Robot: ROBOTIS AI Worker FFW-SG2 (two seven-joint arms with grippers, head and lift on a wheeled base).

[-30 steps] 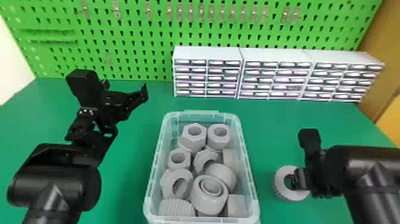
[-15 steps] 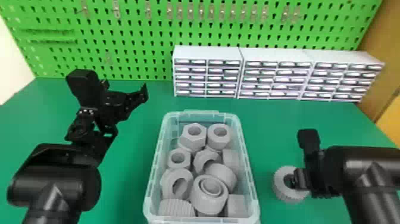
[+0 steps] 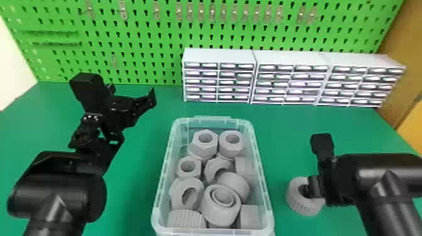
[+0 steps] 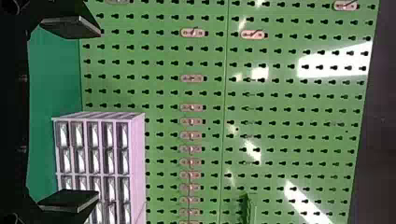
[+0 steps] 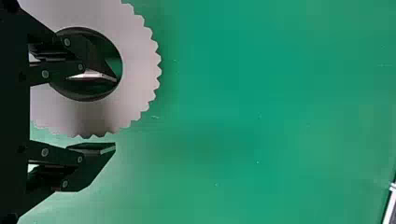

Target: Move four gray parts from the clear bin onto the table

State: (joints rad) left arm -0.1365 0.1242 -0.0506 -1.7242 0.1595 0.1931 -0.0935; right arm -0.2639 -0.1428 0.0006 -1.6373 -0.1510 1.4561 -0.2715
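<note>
Gray plastic forms the ribbed ring, which rests on the table at the fingertips of your right gripper. One finger sits inside its central hole; the other stands outside the toothed rim, with a gap between. These fingers are spread and clamp nothing. The clear bin lies to the left of them and holds the piled gray parts. Your left gripper has its fingers wide apart and empty, facing the pegboard.

Progress, as far as you can see: one part is out on the table; three remain to be transferred. Next, you probably need to withdraw the inner finger clear of the hole before moving toward the bin. Caution: a sideways departure could drag the ring.
</note>
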